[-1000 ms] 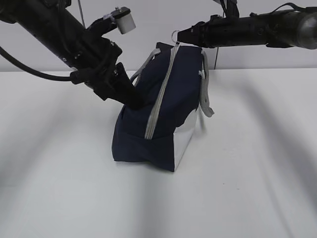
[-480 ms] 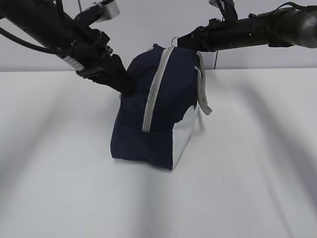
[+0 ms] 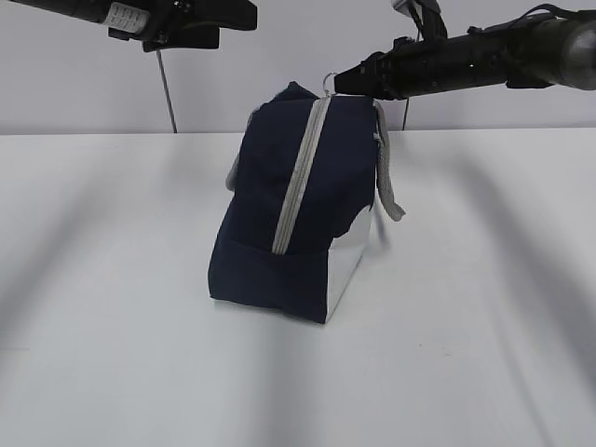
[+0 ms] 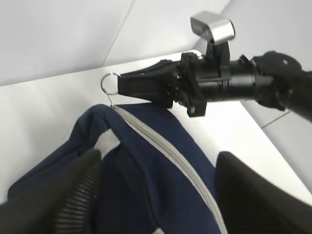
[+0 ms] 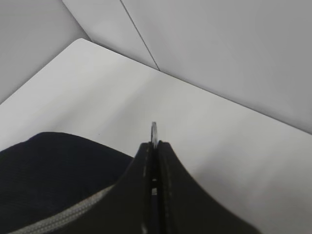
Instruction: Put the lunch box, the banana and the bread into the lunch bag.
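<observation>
The navy lunch bag (image 3: 298, 214) stands on the white table (image 3: 466, 326), its grey zipper (image 3: 296, 186) running up to the top. My right gripper (image 3: 343, 82) is shut on the ring pull (image 3: 329, 82) at the bag's top; the right wrist view shows the ring (image 5: 154, 130) pinched between my shut fingers (image 5: 144, 165). My left gripper (image 3: 244, 13) is open, high above the bag's left side; its wrist view looks down on the bag (image 4: 146, 185) between spread fingers (image 4: 73, 195). The lunch box, banana and bread are out of view.
A grey strap handle (image 3: 386, 177) hangs down the bag's right side. A thin vertical rod (image 3: 166, 93) stands behind the table at the back left. A white wall (image 3: 279, 56) closes the far side.
My left gripper has left the bag's left side and risen to the top left. The bag has settled more upright. My right gripper stays on the ring pull.
</observation>
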Controlling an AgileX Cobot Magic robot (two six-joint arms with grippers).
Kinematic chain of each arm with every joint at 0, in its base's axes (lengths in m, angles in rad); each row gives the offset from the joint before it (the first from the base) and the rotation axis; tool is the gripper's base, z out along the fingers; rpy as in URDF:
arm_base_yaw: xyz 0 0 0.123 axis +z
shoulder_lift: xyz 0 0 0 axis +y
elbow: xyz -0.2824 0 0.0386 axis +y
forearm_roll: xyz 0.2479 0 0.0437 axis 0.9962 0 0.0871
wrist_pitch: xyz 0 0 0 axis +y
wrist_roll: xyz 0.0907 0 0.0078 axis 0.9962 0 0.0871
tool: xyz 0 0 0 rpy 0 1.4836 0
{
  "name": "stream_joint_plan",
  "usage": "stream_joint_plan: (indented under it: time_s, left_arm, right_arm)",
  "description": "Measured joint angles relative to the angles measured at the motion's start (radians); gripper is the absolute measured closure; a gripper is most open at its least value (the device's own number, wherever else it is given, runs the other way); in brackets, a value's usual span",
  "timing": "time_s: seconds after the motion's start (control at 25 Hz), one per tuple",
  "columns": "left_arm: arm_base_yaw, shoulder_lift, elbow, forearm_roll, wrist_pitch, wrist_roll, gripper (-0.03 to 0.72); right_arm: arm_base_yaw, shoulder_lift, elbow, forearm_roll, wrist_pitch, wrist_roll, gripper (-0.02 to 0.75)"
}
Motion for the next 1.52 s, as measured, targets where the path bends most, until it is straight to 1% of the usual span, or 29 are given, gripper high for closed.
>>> stream_joint_plan:
  time_s: [0.12, 0.28, 0.36, 0.48, 0.52, 0.64, 0.76, 0.88, 1.12, 1.16, 1.2, 1.28, 1.32, 1.4, 1.52]
  left_arm:
    - [-0.014, 0.046, -0.012, -0.035, -0.031, -0.009, 0.201]
    - [-0.043, 0.138, -0.090, -0.020, -0.033, -0.066, 0.202]
    - [-0.056, 0.184, -0.161, 0.042, -0.029, -0.149, 0.202]
    - [-0.071, 0.254, -0.277, 0.196, 0.009, -0.316, 0.217]
    - [-0.074, 0.279, -0.318, 0.241, 0.031, -0.353, 0.230]
    - [-0.083, 0.344, -0.417, 0.301, 0.081, -0.422, 0.258]
    - [-0.094, 0.394, -0.490, 0.362, 0.096, -0.496, 0.268]
    - [-0.104, 0.423, -0.521, 0.402, 0.099, -0.530, 0.284]
    - [-0.115, 0.440, -0.528, 0.413, 0.095, -0.538, 0.391]
    - [-0.115, 0.443, -0.529, 0.413, 0.091, -0.538, 0.421]
    - [-0.115, 0.445, -0.529, 0.413, 0.090, -0.538, 0.468]
    - [-0.115, 0.445, -0.529, 0.413, 0.089, -0.538, 0.590]
    - [-0.115, 0.445, -0.529, 0.413, 0.089, -0.538, 0.636]
    - [-0.117, 0.445, -0.529, 0.413, 0.092, -0.538, 0.659]
    - [-0.117, 0.443, -0.529, 0.414, 0.112, -0.537, 0.663]
  right_arm:
    - [0.000, 0.000, 0.000, 0.000, 0.000, 0.004, 0.754]
    - [0.000, 0.000, 0.000, 0.000, -0.002, 0.009, 0.754]
    - [0.000, 0.000, 0.000, 0.000, -0.002, 0.009, 0.754]
    - [0.000, 0.000, 0.000, 0.000, -0.002, 0.009, 0.754]
    - [0.000, 0.000, 0.000, 0.000, -0.002, 0.009, 0.754]
    - [0.000, 0.000, 0.000, 0.000, -0.002, 0.009, 0.754]
    - [0.000, 0.000, 0.000, 0.000, -0.002, 0.009, 0.754]
    - [0.000, 0.000, 0.000, 0.000, -0.002, 0.009, 0.754]
    - [0.000, 0.000, 0.000, 0.000, -0.002, 0.009, 0.754]
    - [0.000, 0.000, 0.000, 0.000, -0.002, 0.009, 0.754]
    - [0.000, 0.000, 0.000, 0.000, -0.002, 0.009, 0.754]
    - [0.000, 0.000, 0.000, 0.000, -0.002, 0.011, 0.754]
    - [0.000, 0.000, 0.000, 0.000, 0.000, 0.020, 0.754]
    - [0.000, 0.000, 0.000, 0.000, 0.011, 0.035, 0.754]
    - [0.000, 0.000, 0.000, 0.008, 0.029, 0.049, 0.754]
